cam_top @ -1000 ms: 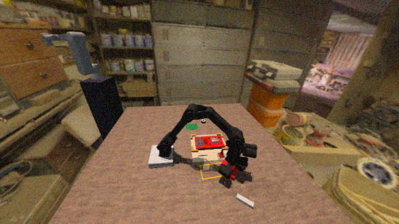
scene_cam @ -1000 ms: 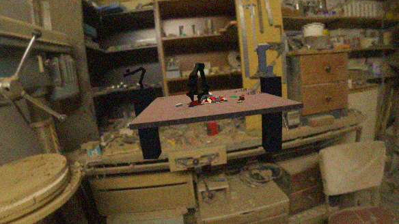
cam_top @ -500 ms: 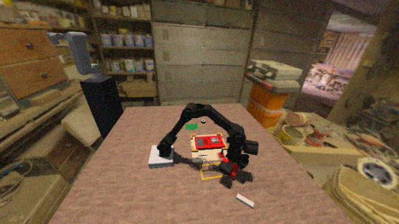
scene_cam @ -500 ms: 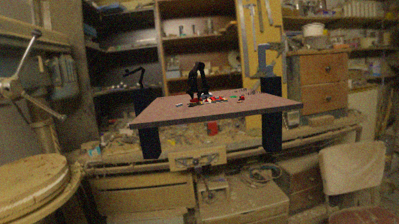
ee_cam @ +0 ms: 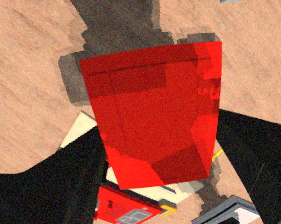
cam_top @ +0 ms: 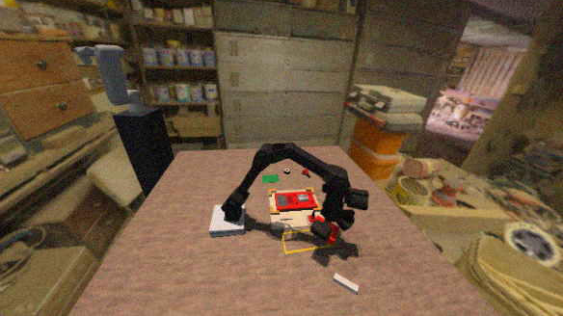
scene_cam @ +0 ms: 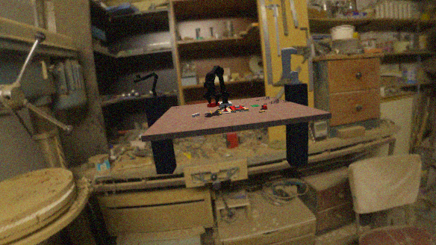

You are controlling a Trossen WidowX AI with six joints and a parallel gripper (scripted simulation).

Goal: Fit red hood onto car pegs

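The hood [cam_top: 334,234] [scene_cam: 213,104] [ee_cam: 151,115], a red shell, is held raised above the table with its flat roof toward the wrist camera. My gripper [cam_top: 331,227] [ee_cam: 157,121] is shut on it, one black finger at each side. The red chassis [cam_top: 295,201] [ee_cam: 111,204] sits in the cream jig [cam_top: 299,216] with orange-yellow corners, beyond the hood in the top view. Grey parts show on its deck. The pegs are too small to make out, and the hood's corner holes are not clear.
A yellow outline [cam_top: 285,244] lies on the table beside the jig. A white bar [cam_top: 345,283] lies nearer the top camera. A green plate [cam_top: 270,178], a small wheel [cam_top: 286,171] and a small red part [cam_top: 306,171] lie behind the jig. The arm's pale base plate [cam_top: 219,225] is left of it.
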